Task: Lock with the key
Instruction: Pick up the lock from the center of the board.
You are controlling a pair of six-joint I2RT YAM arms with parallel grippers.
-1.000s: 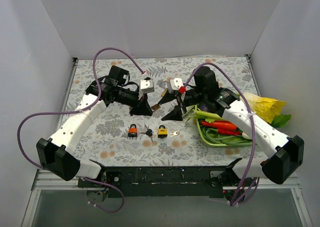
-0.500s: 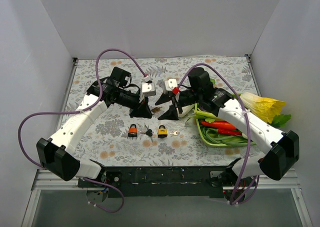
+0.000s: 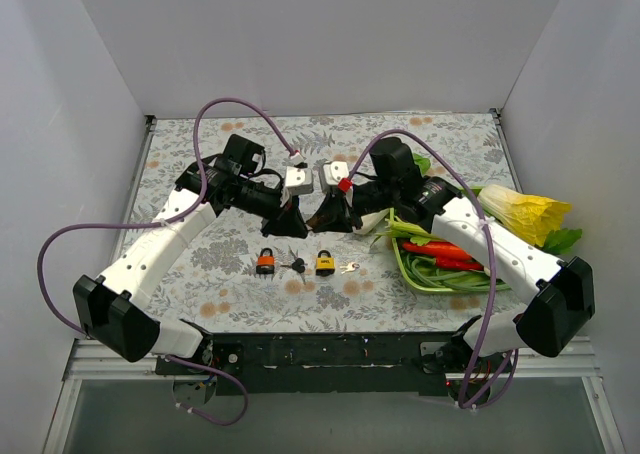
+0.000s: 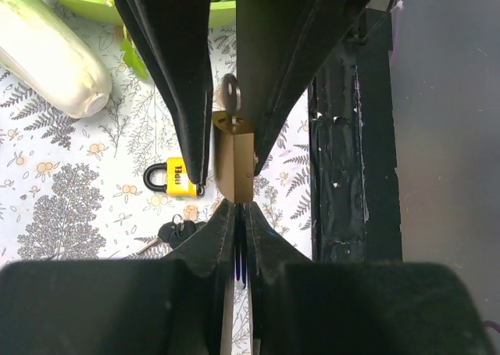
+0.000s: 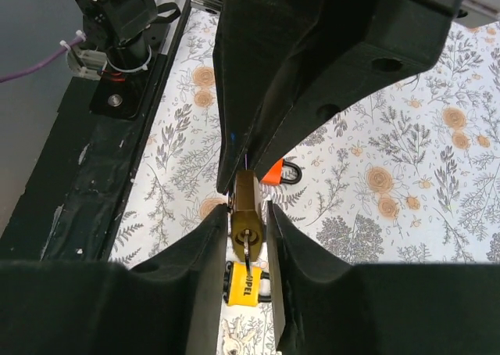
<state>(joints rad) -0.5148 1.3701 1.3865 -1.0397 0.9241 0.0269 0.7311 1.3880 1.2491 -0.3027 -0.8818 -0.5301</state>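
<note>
A brass padlock hangs in the air between my two grippers. My left gripper is shut on one end of it. A key sticks out of the other end; in the right wrist view the key sits in the keyhole of the padlock. My right gripper is open, its fingers standing on either side of the padlock's key end with small gaps. In the top view the left gripper and right gripper meet tip to tip.
On the floral mat below lie an orange padlock, black keys, a yellow padlock and silver keys. A green tray of vegetables and a cabbage sit at the right.
My right gripper has moved left towards the left gripper and now straddles the padlock's key end. The left gripper has kept hold of the padlock and barely moved.
</note>
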